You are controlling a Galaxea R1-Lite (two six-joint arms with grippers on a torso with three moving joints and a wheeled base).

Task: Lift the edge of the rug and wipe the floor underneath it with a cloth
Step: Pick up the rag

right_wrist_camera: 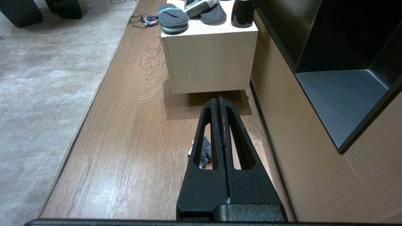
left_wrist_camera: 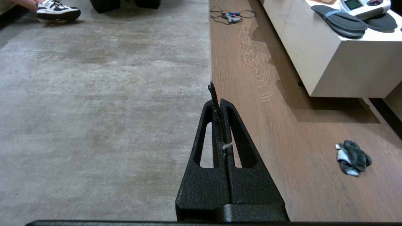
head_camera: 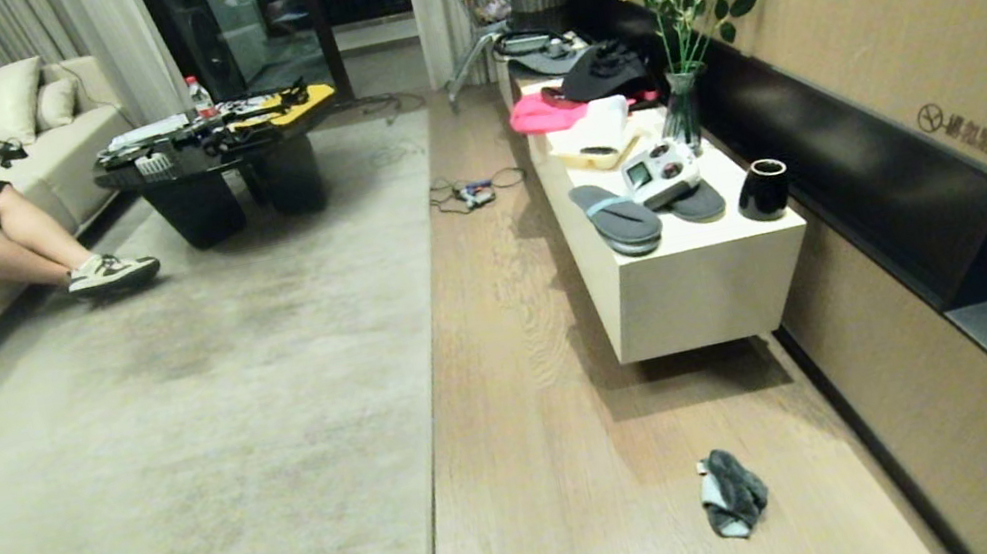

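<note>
Both tools, left tool (left_wrist_camera: pixel 219 103) and right tool (right_wrist_camera: pixel 220 103), pinched tight, holding nothing

cloth (head_camera: pixel 733 492) crumpled on floor (head_camera: pixel 531 433) near wall, well apart from rug edge (head_camera: pixel 427 370)

risk: rug edge flat, thin, tool slips off; cloth bunches, smears instead of wiping

The cloth (head_camera: pixel 732 491) lies on the floor (head_camera: pixel 528 413) between the rug edge (head_camera: pixel 425 350) at left and a low cabinet (head_camera: pixel 697 282) beyond.

Cloth (right_wrist_camera: pixel 205 150) half behind right jaws
</note>
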